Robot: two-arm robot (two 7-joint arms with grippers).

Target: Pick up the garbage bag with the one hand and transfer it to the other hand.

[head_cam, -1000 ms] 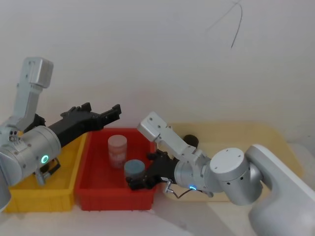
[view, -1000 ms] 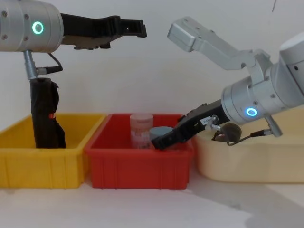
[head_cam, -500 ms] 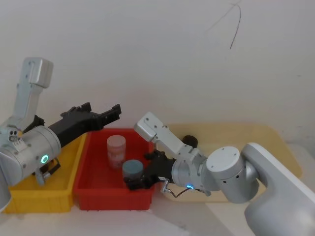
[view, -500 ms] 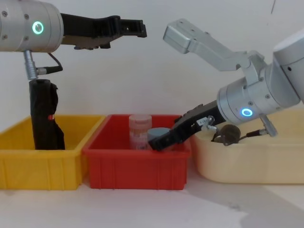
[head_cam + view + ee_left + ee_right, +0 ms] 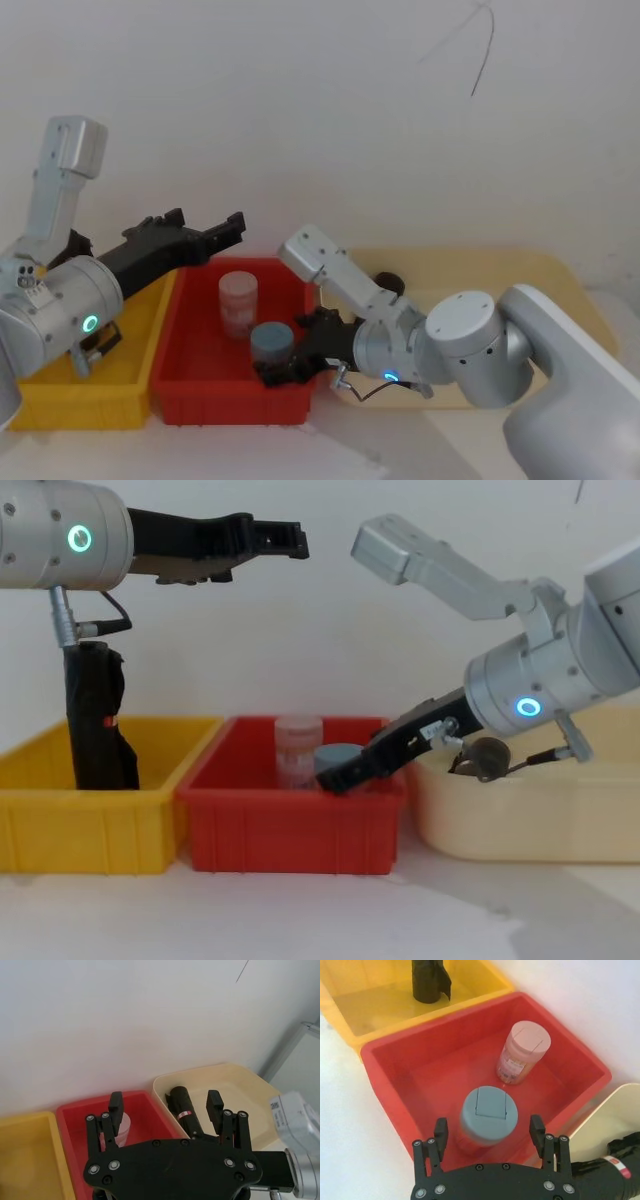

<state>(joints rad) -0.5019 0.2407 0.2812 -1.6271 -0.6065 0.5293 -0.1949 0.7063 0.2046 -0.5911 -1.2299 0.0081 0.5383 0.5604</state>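
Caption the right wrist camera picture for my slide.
Open right hand points at a grey-lidded jar in the red bin; the black bag roll lies in the cream tub.

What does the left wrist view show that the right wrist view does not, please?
Left wrist, not right: the open left pincer and a silver link of the right arm. Right wrist, not left: the open right pincer, a grey jar beyond it in the red bin, and a crumpled black bag standing in the yellow bin. Both: the red bin, pink jar, yellow bin, and the garbage bag lying in the cream bin.
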